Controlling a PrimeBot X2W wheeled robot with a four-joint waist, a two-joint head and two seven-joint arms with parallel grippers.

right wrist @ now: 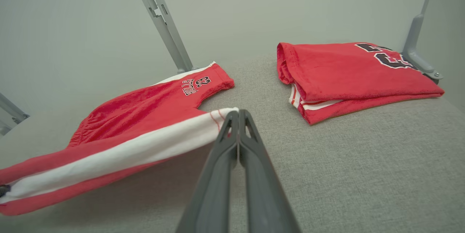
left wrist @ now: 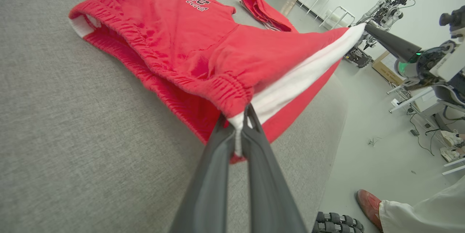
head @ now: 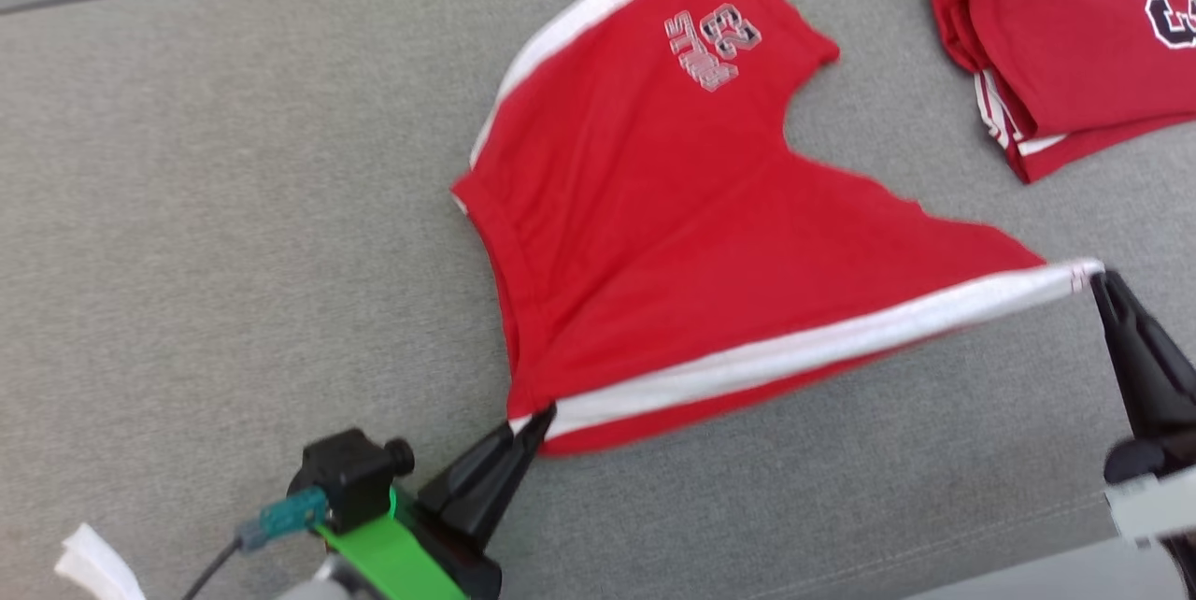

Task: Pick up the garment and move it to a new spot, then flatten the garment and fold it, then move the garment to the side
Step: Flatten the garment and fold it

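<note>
Red shorts (head: pixel 673 235) stretched taut, just left of the folded red garment (head: pixel 1074 49).
The left gripper (head: pixel 533 422) clamps the waistband corner; the right gripper (head: pixel 1098 282), blurred in the head view, seems pinched on the leg hem, lifting the white-striped edge off the grey surface (head: pixel 234 207), likely to flatten it.

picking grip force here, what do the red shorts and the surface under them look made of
Red shorts: soft matte knit, perhaps cotton or polyester; it drapes, sags and gathers at the waistband. Grey surface: matte woven upholstery-like cloth, by its fine heathered weave.
</note>
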